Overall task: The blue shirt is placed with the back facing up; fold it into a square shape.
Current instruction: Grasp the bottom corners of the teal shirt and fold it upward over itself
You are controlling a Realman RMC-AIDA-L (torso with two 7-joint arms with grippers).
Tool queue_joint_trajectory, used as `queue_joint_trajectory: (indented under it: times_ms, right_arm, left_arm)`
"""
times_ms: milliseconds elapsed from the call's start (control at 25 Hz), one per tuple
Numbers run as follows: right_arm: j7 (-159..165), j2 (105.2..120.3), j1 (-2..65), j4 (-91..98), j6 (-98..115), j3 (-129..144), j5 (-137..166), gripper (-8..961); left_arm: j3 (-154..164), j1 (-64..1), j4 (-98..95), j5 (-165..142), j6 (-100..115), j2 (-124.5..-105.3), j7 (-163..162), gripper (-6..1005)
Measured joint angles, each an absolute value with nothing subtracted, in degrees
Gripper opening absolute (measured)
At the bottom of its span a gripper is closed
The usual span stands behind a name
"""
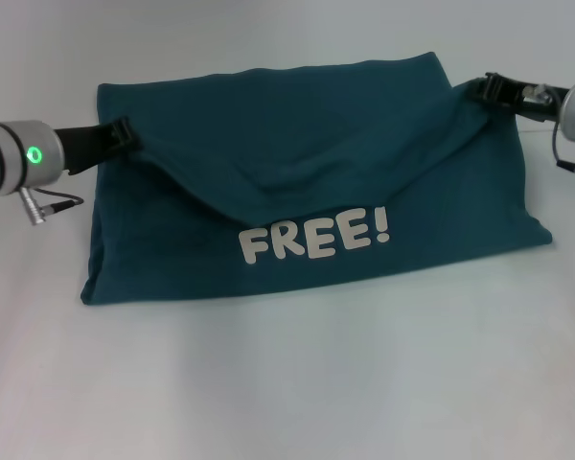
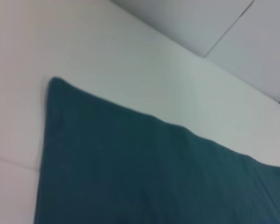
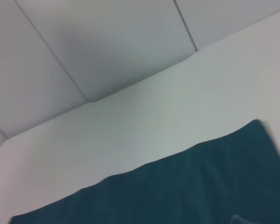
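across the middle of the white table (image 1: pixel 287 383) lay the blue shirt (image 1: pixel 307 182), already doubled into a wide band, with a top layer drooping forward in a shallow v above the white "free!" lettering (image 1: pixel 316 237). it looked like soft, light cotton, limp rather than stiff, so it would likely sag and wrinkle wherever it was left unsupported, and it was in no way fragile. the sensible places to take hold seemed to be the outer corners and side edges of the upper layer, where a pinch would carry a whole fold over at once. the left gripper (image 1: pixel 123 135) sat at the shirt's left edge, its dark tip closed on the cloth; it was pinching fabric and holding it up off the table. the right gripper (image 1: pixel 489 88) met the upper right corner the same way, and it too was pinching fabric. both wrist views showed only flat teal cloth on the table.
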State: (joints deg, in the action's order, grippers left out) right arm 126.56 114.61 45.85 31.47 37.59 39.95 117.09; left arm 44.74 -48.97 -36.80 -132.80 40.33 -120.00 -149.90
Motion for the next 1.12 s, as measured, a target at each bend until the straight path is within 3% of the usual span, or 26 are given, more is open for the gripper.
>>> queue_joint_trajectory:
  times_ms: [280, 440, 840, 1120]
  right_arm:
    - [122.59, 115.52, 48.52, 26.01, 28.82, 43.85, 117.38, 150]
    - [122.52, 115.77, 48.80, 25.96, 27.82, 45.38, 117.47, 153]
    - [122.70, 115.21, 48.86, 26.01, 28.02, 47.64, 117.50, 160]
    - [122.68, 114.91, 48.69, 28.75, 31.72, 47.95, 117.43, 164]
  left_arm:
    - [49.85, -49.78, -32.27, -132.97, 29.35, -122.16, -147.70, 60]
    - [50.45, -49.86, -31.97, -133.30, 28.70, -122.34, -147.71, 61]
    - [52.08, -49.82, -32.31, -133.51, 28.71, -122.59, -147.68, 65]
    - [52.63, -48.40, -36.94, -133.38, 28.58, -124.08, -147.74, 67]
